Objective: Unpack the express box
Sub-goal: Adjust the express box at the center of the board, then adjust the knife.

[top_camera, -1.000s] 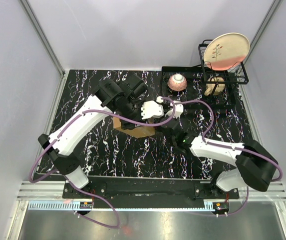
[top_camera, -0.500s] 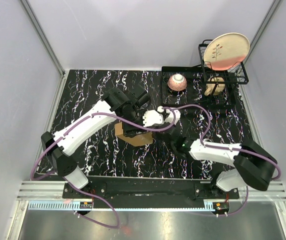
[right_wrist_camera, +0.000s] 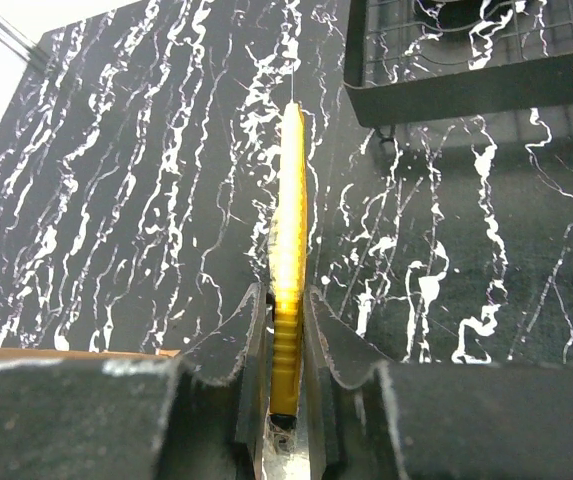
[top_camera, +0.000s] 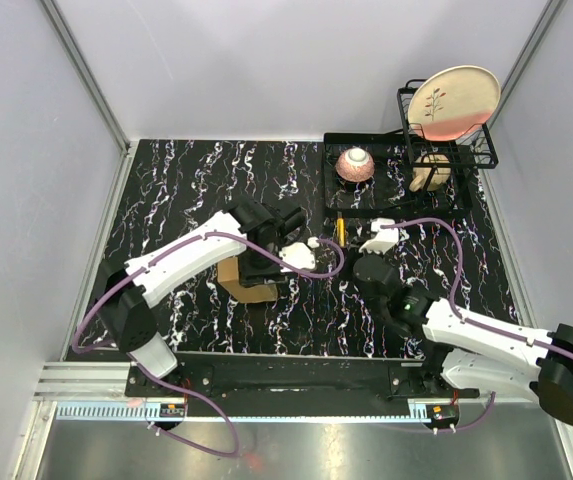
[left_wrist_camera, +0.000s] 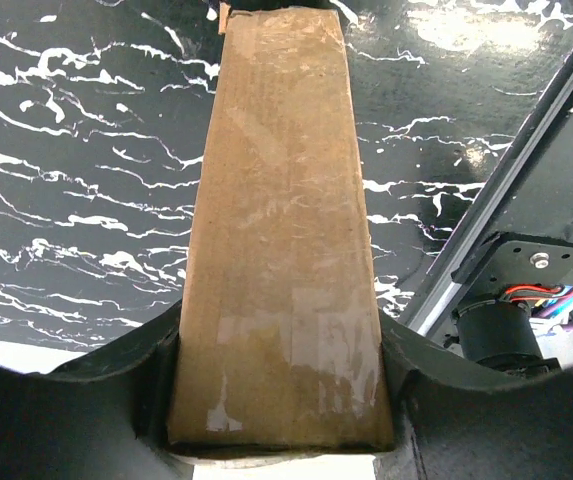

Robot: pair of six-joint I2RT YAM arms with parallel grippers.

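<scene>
The express box (left_wrist_camera: pixel 281 230) is plain brown cardboard with clear tape on its face, and it fills the gap between the jaws of my left gripper (left_wrist_camera: pixel 281 405), which is shut on its sides. From above, the box (top_camera: pixel 238 282) sits left of centre on the marbled table, half hidden under the left gripper (top_camera: pixel 266 264). My right gripper (right_wrist_camera: pixel 286 315) is shut on the ribbed handle of a yellow utility knife (right_wrist_camera: pixel 288 230), held edge-on and pointing away. In the top view the knife (top_camera: pixel 340 228) sticks out of the right gripper (top_camera: pixel 346 246), a short way right of the box and apart from it.
A black wire rack (top_camera: pixel 398 205) stands at the back right, holding a pink bowl (top_camera: pixel 355 164) and an upright plate (top_camera: pixel 453 103). Its corner (right_wrist_camera: pixel 466 90) lies ahead and right of the knife. The table's metal edge rail (left_wrist_camera: pixel 511 220) runs on the near side of the box.
The left arm has drawn the box toward the near left. The right arm has pulled back to the right with the knife, away from the box.
</scene>
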